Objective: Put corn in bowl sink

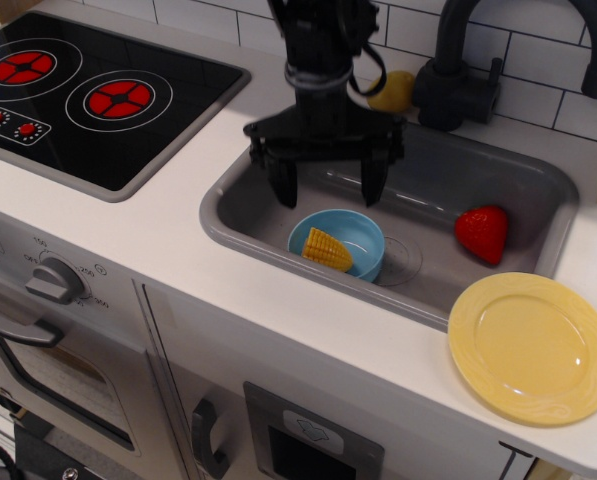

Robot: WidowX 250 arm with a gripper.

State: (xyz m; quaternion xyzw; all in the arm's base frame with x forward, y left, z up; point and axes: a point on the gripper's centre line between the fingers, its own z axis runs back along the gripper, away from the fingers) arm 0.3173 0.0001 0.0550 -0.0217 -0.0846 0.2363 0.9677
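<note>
**A:** Lying on its side in the bowl (337,243) is the corn (327,249), leaning against the near-left wall, its bumpy kernels facing up.

**B:** And the bowl?

**A:** It stands on the floor of the sink (448,175), toward the near-left part of the basin.

**B:** Does the end effector (328,184) grip anything?

**A:** No. Its two black fingers (284,183) are spread wide apart, pointing down, with nothing between them. It hangs above the bowl, slightly to the far side, clear of both bowl and corn.

**B:** What else sits in the basin?

**A:** A red strawberry (481,233) on the right side, well apart from the bowl.

**B:** And on the white surface (178,215)?

**A:** A flat yellow plate (531,347) rests at the near right, just beside the sink rim. A smooth yellow lemon (394,91) lies at the far edge, next to the base of the black tap (458,75). The stove (88,90) with red rings occupies the far left.
</note>
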